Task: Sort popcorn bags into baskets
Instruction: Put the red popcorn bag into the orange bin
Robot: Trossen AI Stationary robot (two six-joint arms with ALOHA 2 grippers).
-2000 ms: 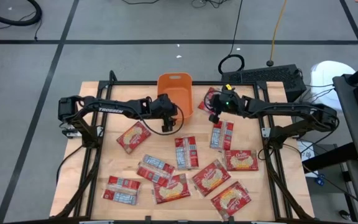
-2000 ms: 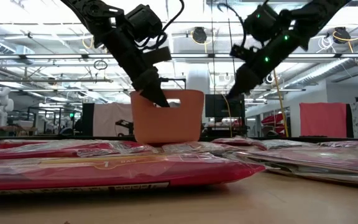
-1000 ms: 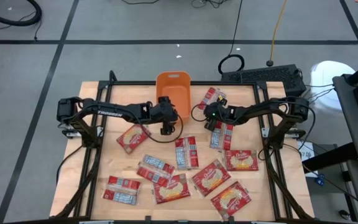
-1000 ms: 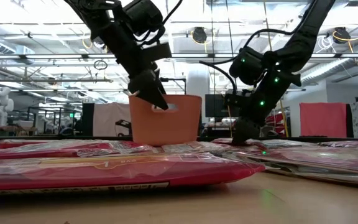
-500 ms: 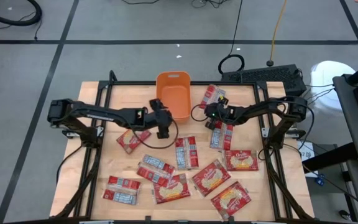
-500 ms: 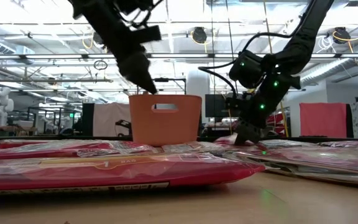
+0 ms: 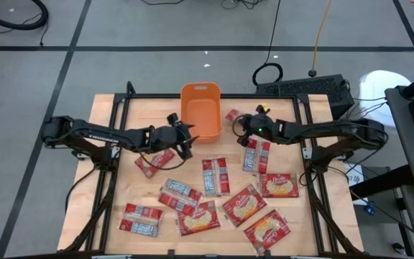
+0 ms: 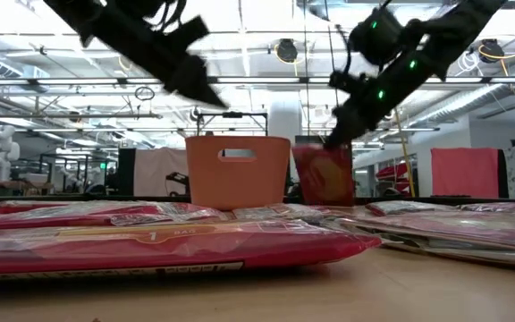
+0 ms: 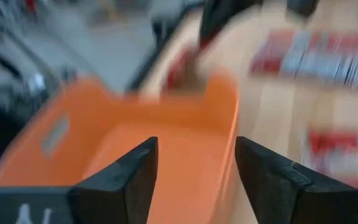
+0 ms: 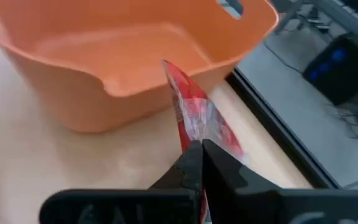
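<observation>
The orange basket (image 7: 200, 109) stands on its base at the table's far middle; it also shows in the left wrist view (image 9: 135, 143) and the right wrist view (image 10: 129, 50). Just right of it, my right gripper (image 7: 240, 126) is shut on one red popcorn bag (image 8: 323, 175). My left gripper (image 7: 184, 138) hangs in the air at the basket's near left corner; its fingers are open in its wrist view (image 9: 194, 165), with nothing between them. Several more popcorn bags (image 7: 214, 176) lie flat across the table's near half. My right gripper pinches the bag's upper end (image 10: 194, 132) between its two shut fingers (image 10: 211, 163). The fingers slant down from the table's right side. The bag hangs upright below them, beside the basket's right wall. Whether its lower end (image 8: 325, 200) is clear of the table cannot be told.
One bag (image 7: 153, 162) lies under my left arm and another (image 7: 256, 155) just near of my right gripper. Black frame rails (image 7: 113, 155) run along the table's left and right sides. A black computer case and a cable coil (image 7: 268, 74) lie beyond the far edge.
My right gripper has shut on a bag lying right of the basket and risen with it; the bag has swung from flat to hanging upright. My left gripper has risen.
</observation>
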